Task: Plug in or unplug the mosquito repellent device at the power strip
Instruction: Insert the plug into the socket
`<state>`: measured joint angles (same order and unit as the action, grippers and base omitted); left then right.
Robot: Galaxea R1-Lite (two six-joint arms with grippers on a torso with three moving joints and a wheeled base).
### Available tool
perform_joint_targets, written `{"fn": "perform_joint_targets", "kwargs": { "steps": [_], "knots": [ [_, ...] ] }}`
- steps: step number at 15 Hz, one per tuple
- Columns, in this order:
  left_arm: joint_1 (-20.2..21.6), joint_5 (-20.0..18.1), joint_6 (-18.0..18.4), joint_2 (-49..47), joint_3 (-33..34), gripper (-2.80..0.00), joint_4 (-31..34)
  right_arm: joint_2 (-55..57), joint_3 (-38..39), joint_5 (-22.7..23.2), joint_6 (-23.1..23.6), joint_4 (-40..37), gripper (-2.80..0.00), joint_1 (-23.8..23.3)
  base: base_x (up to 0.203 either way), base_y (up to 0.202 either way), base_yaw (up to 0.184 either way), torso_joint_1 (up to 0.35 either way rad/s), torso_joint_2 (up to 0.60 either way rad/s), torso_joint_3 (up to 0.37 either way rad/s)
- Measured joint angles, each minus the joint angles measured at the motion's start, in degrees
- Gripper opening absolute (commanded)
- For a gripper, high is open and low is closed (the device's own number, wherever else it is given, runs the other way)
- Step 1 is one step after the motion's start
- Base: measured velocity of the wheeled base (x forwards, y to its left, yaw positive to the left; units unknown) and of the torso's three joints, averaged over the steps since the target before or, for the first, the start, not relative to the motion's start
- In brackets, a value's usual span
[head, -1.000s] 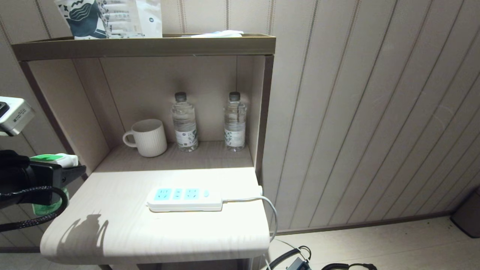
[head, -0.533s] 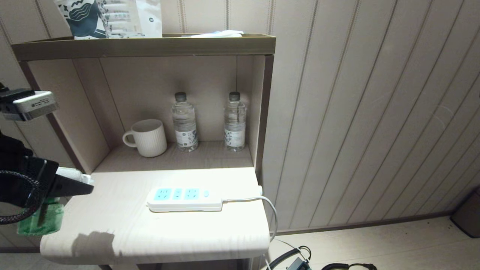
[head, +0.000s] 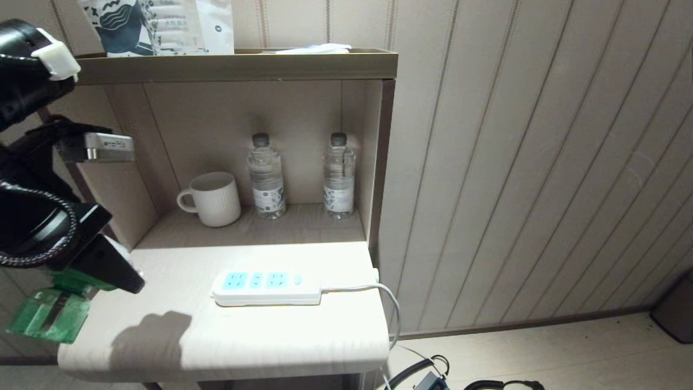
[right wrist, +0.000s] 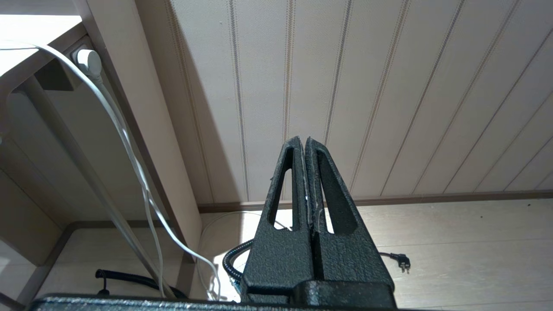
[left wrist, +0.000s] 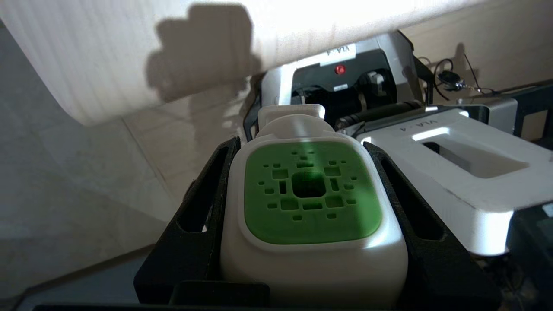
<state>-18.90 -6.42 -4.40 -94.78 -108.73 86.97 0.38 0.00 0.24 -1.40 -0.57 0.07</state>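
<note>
The mosquito repellent device (left wrist: 311,194) is a white head with a green perforated centre, clamped between the black fingers (left wrist: 203,207) of my left gripper (left wrist: 302,144). In the head view that gripper (head: 116,265) hangs at the table's left edge. The device's green bottle (head: 48,317) sticks out down and to the left, off the table. The power strip (head: 265,287) lies flat mid-table, white with pale-blue sockets, all bare, its cord (head: 392,309) running off the right edge. It sits well to the right of the gripper. My right gripper (right wrist: 306,140) is shut on nothing, low beside the table.
A white ribbed mug (head: 211,197) and two clear water bottles (head: 266,176) (head: 339,176) stand in the recess behind the table (head: 243,336). A shelf (head: 233,65) with bags overhangs it. A panelled wall is on the right. My own base (left wrist: 453,172) lies below the device.
My left arm has turned and moved a little right at the table edge. The held device has tipped, so its bottle now points down-left. Its shadow on the table has slid right. The power strip is unmoved.
</note>
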Motion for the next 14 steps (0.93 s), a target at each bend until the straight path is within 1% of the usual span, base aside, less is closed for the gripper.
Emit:
{"fn": "perform_joint_targets", "kwargs": {
  "steps": [2,3,6,8,9,12,14],
  "knots": [
    [-2.78,1.94,-2.29,-2.86,-1.77,-2.80,0.16,0.00,0.00,0.00,0.02,-0.01,-2.80,0.00,0.000,0.000,0.000,0.000,0.00,0.000],
    [-4.02,2.09,-3.47,-3.84,-2.08,-2.80,0.21,0.00,0.00,0.00,0.00,-0.02,-2.80,0.00,0.000,0.000,0.000,0.000,0.00,0.000],
    [-7.02,1.93,-4.84,-6.08,-2.33,-2.80,0.26,0.00,0.00,0.00,0.00,-0.02,-2.80,0.00,0.000,0.000,0.000,0.000,0.00,0.000],
    [-9.03,1.88,-7.70,-7.87,-2.33,-2.80,-1.20,0.00,0.00,0.00,0.00,-0.02,-2.80,0.00,0.000,0.000,0.000,0.000,0.00,0.000],
    [-9.59,1.70,-8.49,-8.57,-2.33,-2.80,-1.90,0.00,0.00,0.00,0.00,-0.01,-2.80,0.00,0.000,0.000,0.000,0.000,0.00,0.000],
    [-10.06,1.47,-8.83,-9.62,-2.38,-2.80,-3.26,0.00,0.00,0.00,0.00,-0.02,-2.80,0.00,0.000,0.000,0.000,0.000,0.00,0.000],
    [-10.59,1.47,-9.68,-9.94,-2.38,-2.80,-4.42,0.00,0.00,0.00,0.00,0.00,-2.80,0.00,0.000,0.000,0.000,0.000,0.00,0.000]
  ]
}}
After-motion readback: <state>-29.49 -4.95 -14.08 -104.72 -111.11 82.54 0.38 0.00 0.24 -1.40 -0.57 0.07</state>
